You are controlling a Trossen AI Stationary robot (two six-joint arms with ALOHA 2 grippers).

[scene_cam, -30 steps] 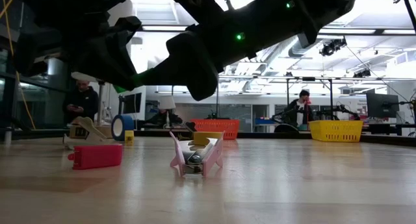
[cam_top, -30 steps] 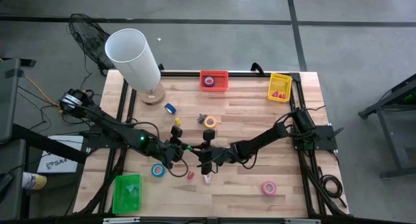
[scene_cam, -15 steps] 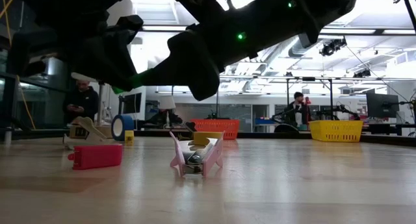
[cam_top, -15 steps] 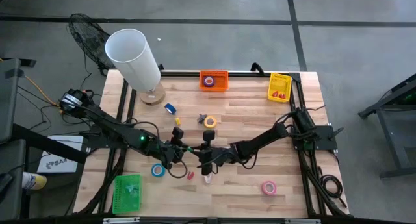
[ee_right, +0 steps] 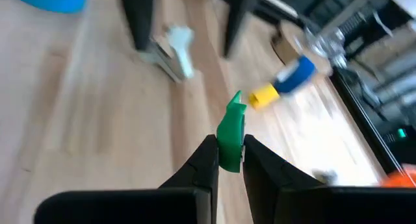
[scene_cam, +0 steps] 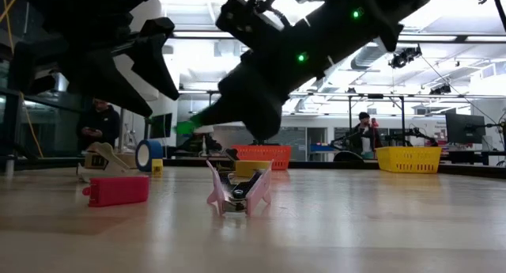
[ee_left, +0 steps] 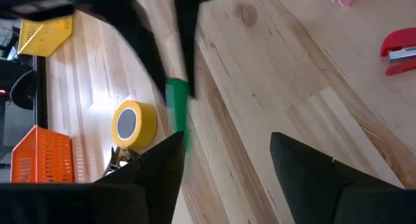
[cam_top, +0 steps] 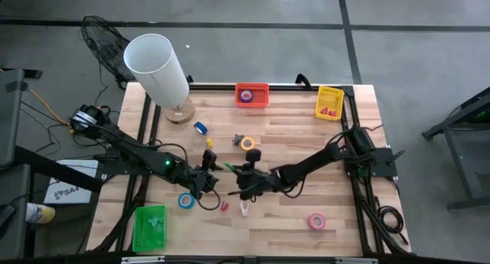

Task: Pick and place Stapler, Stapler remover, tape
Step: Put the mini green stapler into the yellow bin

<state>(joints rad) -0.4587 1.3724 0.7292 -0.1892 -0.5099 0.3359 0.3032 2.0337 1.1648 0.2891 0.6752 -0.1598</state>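
Green stapler (ee_right: 231, 136) sat clamped in the right gripper (ee_right: 226, 160) above the table (cam_top: 291, 134). Left gripper (ee_left: 224, 156) hung beside it, fingers apart, empty.

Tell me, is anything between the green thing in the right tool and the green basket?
Yes. The right tool pinches the green piece above mid-table. Going straight toward the green basket, the open left tool and a blue tape roll lie roughly along that line.

Both arms crowd the table (cam_top: 306, 134) centre; the right one crosses between the yellow bin (cam_top: 329, 102) and pink tape roll (cam_top: 317, 220).
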